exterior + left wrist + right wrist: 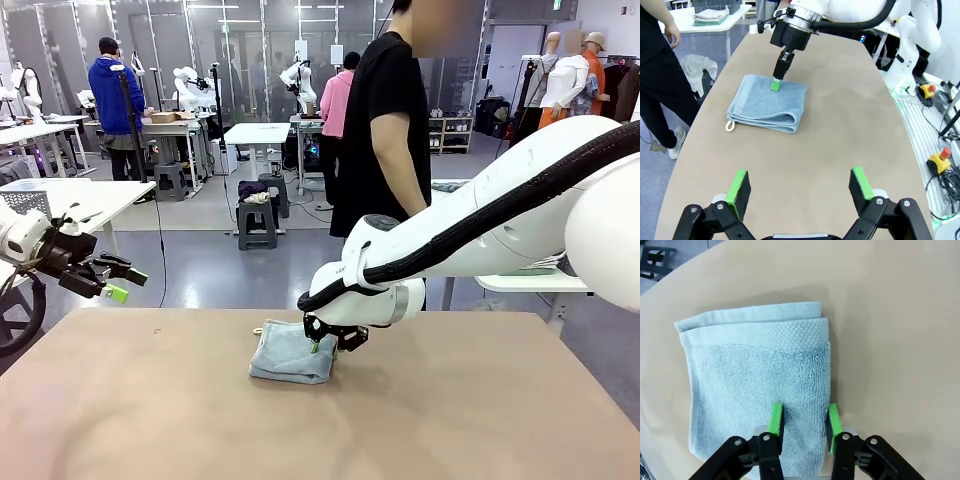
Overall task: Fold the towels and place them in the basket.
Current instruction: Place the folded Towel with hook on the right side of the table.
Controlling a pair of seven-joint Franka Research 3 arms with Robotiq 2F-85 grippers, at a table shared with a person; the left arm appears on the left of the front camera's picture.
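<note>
A pale grey-blue towel point(285, 358) point(765, 105) point(755, 370) lies folded on the tan table, toward its far side. My right gripper point(326, 345) point(776, 84) point(805, 419) points straight down onto the towel's right edge. Its green pads point(776, 416) straddle that edge a narrow gap apart, and the terry between them lies flat. My left gripper point(122, 282) point(800, 182) hovers open above the table's left side, well away from the towel and holding nothing. A mesh basket point(710, 5) stands on a white side table, behind a stack of folded towels point(710, 16).
A person in black point(385, 130) point(655, 75) stands at the far side of the table point(480, 400), hands down. The bare tabletop stretches wide in front of and to the right of the towel. White side tables stand off both far corners.
</note>
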